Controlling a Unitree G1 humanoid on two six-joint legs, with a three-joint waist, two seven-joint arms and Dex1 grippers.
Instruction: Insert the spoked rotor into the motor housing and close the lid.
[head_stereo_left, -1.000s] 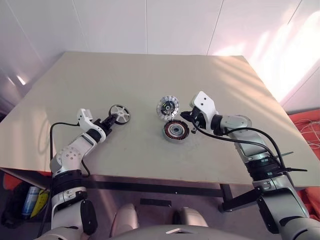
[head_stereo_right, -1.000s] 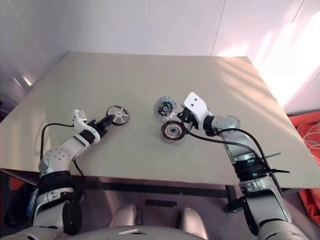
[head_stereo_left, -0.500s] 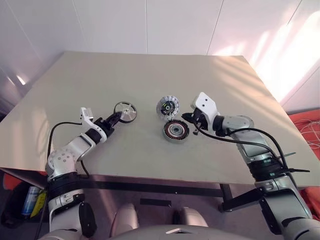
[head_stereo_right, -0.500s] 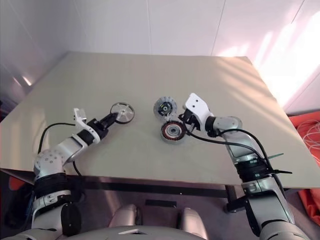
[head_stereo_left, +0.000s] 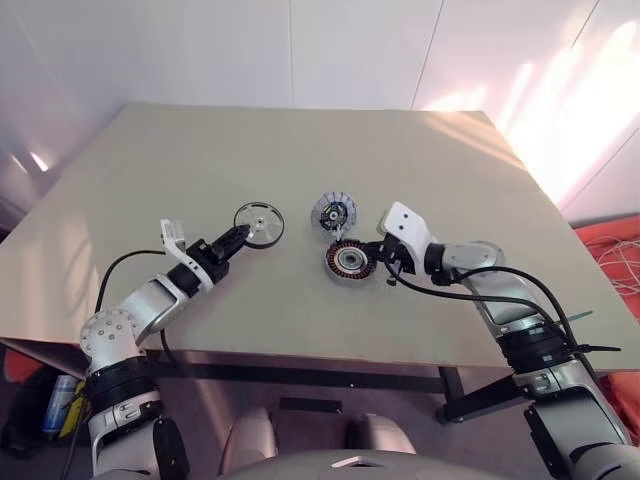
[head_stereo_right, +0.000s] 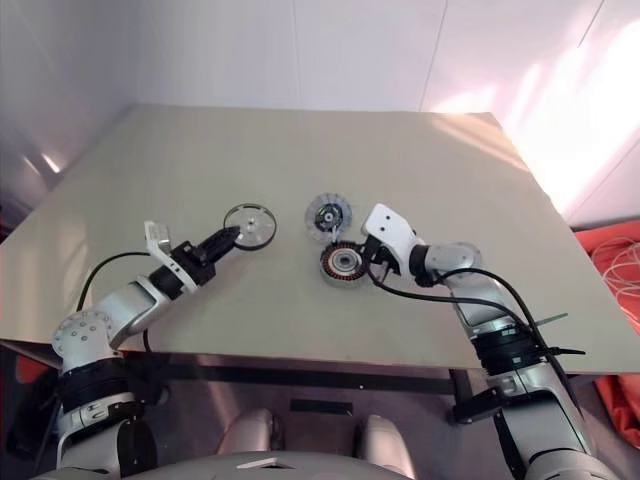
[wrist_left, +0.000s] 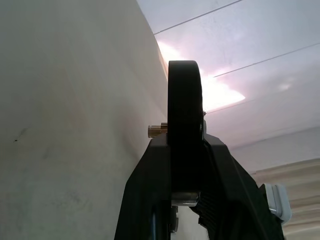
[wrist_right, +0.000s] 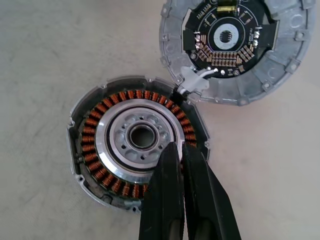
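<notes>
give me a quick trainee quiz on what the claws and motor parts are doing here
1. What does the left claw grip? A: the spoked disc; B: the motor housing; C: nothing.
2. True or false: the segmented disc sits stacked on the motor housing, covering its windings.
3. Fill in: the right claw, poised over the housing's copper windings, has its jaws ____.

Key: 1 A, by its edge, lifted off the table. 2 false: it lies beside the housing, windings exposed. 3 shut.
</notes>
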